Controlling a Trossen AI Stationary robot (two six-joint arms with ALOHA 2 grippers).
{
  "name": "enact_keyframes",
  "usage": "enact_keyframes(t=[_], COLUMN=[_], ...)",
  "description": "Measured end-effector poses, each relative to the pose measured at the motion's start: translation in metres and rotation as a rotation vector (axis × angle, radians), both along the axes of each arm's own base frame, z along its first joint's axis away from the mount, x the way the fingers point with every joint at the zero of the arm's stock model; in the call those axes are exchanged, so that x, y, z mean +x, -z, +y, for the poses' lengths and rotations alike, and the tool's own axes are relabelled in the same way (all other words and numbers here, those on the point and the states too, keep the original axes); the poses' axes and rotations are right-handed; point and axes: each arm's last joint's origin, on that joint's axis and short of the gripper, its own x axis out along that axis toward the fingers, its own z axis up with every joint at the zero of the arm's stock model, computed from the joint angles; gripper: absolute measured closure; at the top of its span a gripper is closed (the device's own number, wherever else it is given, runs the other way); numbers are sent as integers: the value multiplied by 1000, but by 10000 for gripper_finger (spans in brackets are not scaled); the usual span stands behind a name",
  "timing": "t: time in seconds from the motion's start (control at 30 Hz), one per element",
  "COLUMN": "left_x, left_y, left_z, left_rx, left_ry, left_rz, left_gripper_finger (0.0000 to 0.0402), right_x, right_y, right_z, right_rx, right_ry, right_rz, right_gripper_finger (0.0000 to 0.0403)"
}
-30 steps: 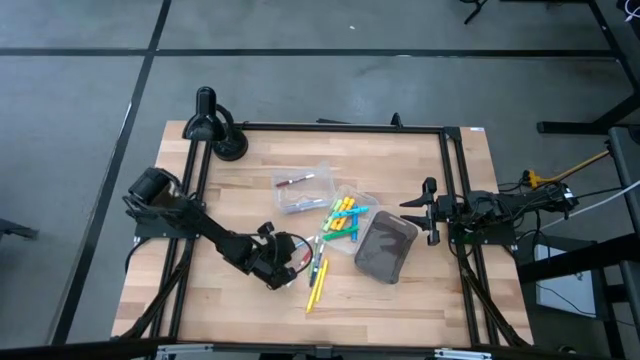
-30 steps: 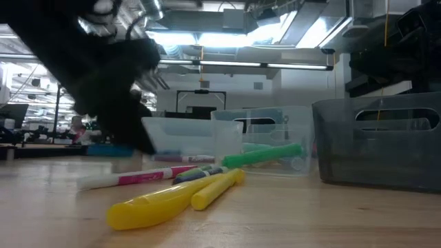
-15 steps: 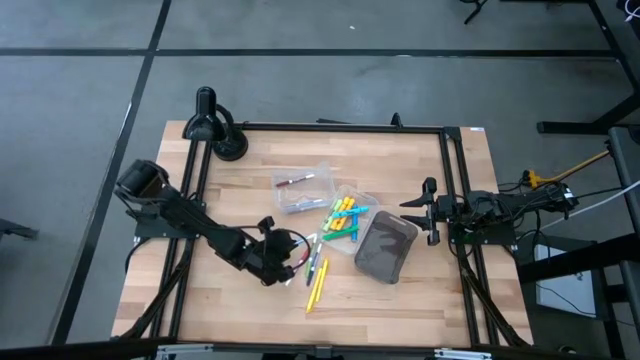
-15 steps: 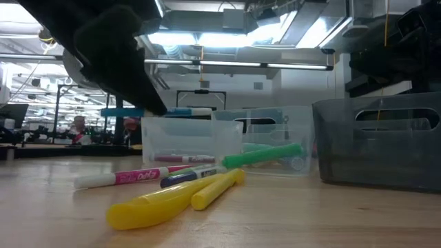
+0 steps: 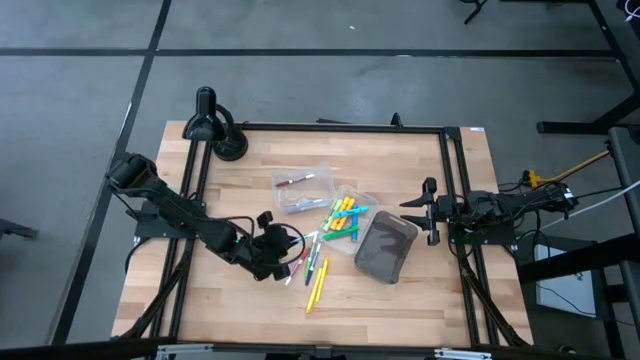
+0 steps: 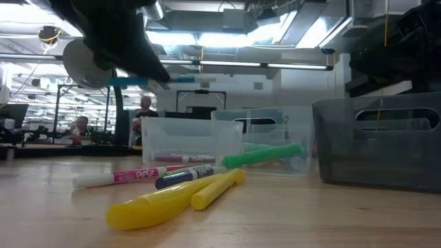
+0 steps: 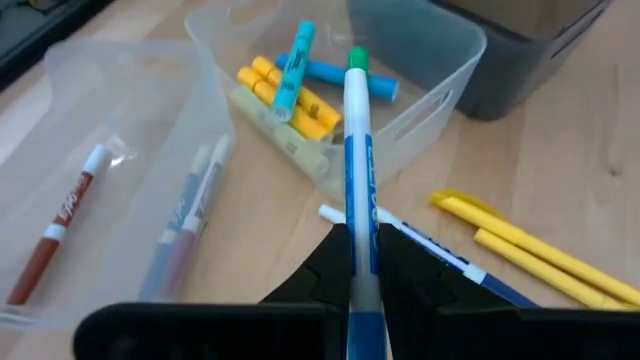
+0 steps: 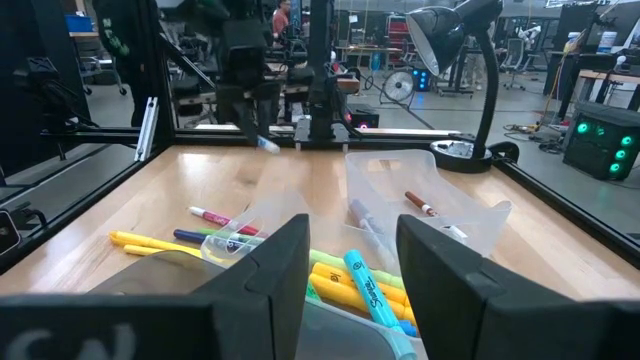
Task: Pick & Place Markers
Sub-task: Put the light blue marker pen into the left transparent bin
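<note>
Blue marker (image 7: pixel 358 190) clamped aloft in the left gripper (image 5: pixel 283 247), due next over a clear tray (image 5: pixel 303 188); right gripper (image 5: pixel 428 210) waits, jaws part open.

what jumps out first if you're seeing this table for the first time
The left gripper stands out first: it hangs above the wooden table with a blue marker pinched between its fingers. Under it, loose yellow markers lie near two clear trays and a dark bin. The right gripper waits open at the table's right edge.
</note>
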Motion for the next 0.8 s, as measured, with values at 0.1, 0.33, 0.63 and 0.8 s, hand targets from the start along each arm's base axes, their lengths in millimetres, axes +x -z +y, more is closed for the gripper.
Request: enact_keyframes(t=[0.1,0.33,0.63,0.8], left_x=[-3,-12,-17,-17], left_y=[-8,-24,-35,-36], left_z=[3,20,44,55], left_rx=[9,16,25,36], left_ry=[10,-28,-101,-131], left_rz=[-9,-6,10,34], left_gripper_finger=[373,373,373,373], right_x=[0,0,0,0], right_y=[0,0,0,0], right_z=[0,0,0,0], right_rx=[0,0,0,0], right_ry=[0,0,0,0], right_rz=[0,0,0,0], right_gripper_finger=[251,251,251,251])
